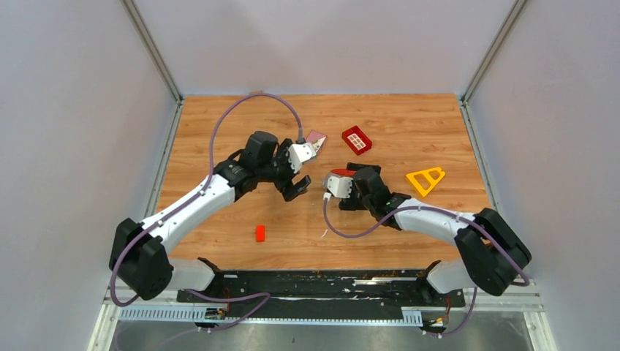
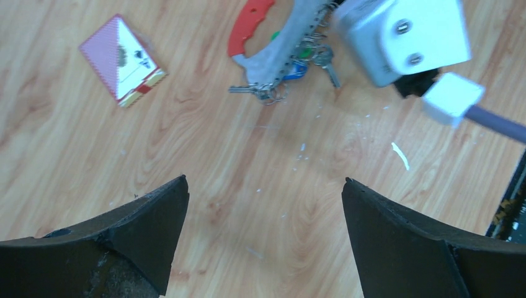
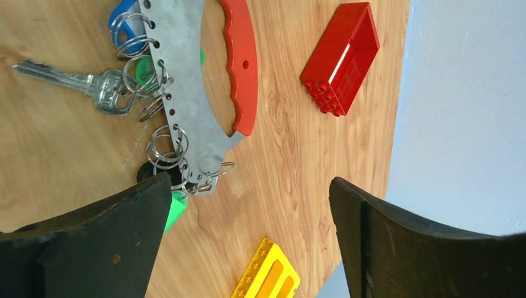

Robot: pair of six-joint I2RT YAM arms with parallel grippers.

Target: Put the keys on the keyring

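Observation:
The keyring [image 3: 186, 93] lies flat on the wooden table, a grey strip with holes and a red curved arc [image 3: 242, 68] along one side. Several keys hang from rings in its holes: a silver key [image 3: 68, 77] and blue [image 3: 124, 18], green [image 3: 175, 208] and black [image 3: 146, 171] heads. My right gripper [image 3: 251, 186] is open and holds nothing, its left finger [image 3: 111, 236] beside the strip's lower end. My left gripper [image 2: 265, 186] is open over bare wood, short of the keyring [image 2: 279, 49]. From above, the left gripper [image 1: 292, 178] and right gripper [image 1: 356, 174] flank the red arc [image 1: 341, 172].
A red gridded tray [image 1: 357, 140] lies behind the keyring and a yellow triangle frame [image 1: 425, 180] to its right. A pink card [image 1: 316, 136] sits beyond the left gripper. A small red block [image 1: 259, 233] lies nearer the front edge. Grey walls enclose the table.

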